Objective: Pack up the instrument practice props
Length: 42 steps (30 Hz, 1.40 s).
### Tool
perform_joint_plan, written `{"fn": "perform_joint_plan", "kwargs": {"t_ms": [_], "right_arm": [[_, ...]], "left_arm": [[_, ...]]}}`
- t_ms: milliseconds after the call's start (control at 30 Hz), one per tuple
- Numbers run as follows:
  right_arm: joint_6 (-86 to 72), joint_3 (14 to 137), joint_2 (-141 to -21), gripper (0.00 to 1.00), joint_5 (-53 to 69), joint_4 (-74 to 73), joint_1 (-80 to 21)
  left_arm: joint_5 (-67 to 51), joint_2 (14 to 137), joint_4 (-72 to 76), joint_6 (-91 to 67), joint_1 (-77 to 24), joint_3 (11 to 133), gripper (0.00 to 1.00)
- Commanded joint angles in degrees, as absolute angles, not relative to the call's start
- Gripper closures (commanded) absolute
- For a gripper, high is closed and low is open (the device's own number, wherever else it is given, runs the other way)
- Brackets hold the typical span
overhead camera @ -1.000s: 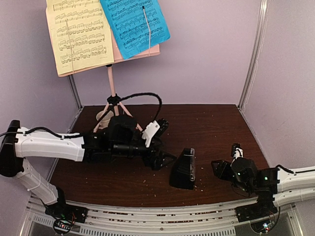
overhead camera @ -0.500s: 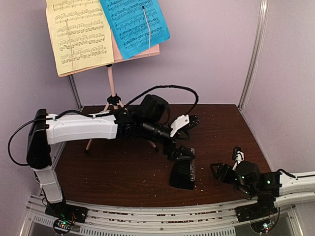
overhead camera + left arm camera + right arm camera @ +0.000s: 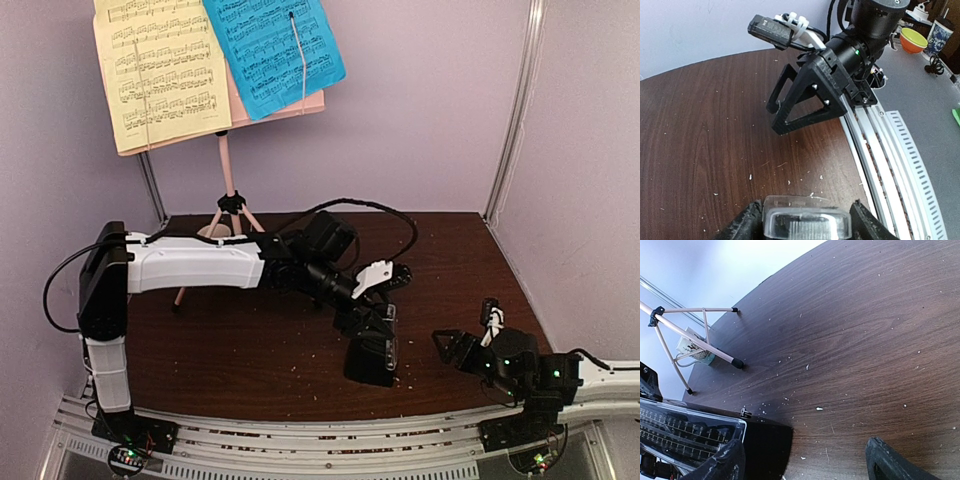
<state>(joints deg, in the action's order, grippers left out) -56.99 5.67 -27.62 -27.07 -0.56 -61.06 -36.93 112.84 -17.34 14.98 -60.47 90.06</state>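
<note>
The pink perforated music stand point(image 3: 228, 165) stands at the table's point(image 3: 440, 250) far left corner on its tripod legs. A yellow sheet-music page point(image 3: 160, 75) lies on the left of its desk and a blue sheet-music page point(image 3: 270, 45) on the right, each held by a thin wire arm. Both carry printed staves, and any titles are too small to read. A beige mug point(image 3: 696, 351) with a printed pattern sits just behind the legs.

The black pyramid metronome point(image 3: 370, 350) stands upright near the table's front centre. Its clear plastic cover point(image 3: 805, 220) is on, with a fine tempo scale visible beneath it but not legible. The left gripper point(image 3: 372, 320) straddles the metronome's top, with one of its fingers point(image 3: 742, 227) on each side of the cover. I cannot tell whether they are pressing it.

The right gripper point(image 3: 452, 345) hovers low to the metronome's right with its jaws spread wide, holding nothing.
</note>
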Motion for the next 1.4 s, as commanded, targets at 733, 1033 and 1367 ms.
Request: {"fn": "perform_joint_plan", "kwargs": {"t_ms": [733,1033,1367], "right_arm": [[-44.4,9.7,-49.7,0.11,-22.7,22.1,-68.2],[-40.8,17.3,-71.8,0.05,-32.6,35.6,-78.3],[-34.1,25.6,-93.8,0.02,-36.4,44.5,-80.0]], "left_arm": [[-15.0,97.3,-8.2,0.8,-55.1,70.3,0.58],[-16.6,99.7,-9.6,0.7,-53.9,72.1,0.59],[-17.9,100.8,-10.5,1.7,-53.4,72.7,0.59]]}}
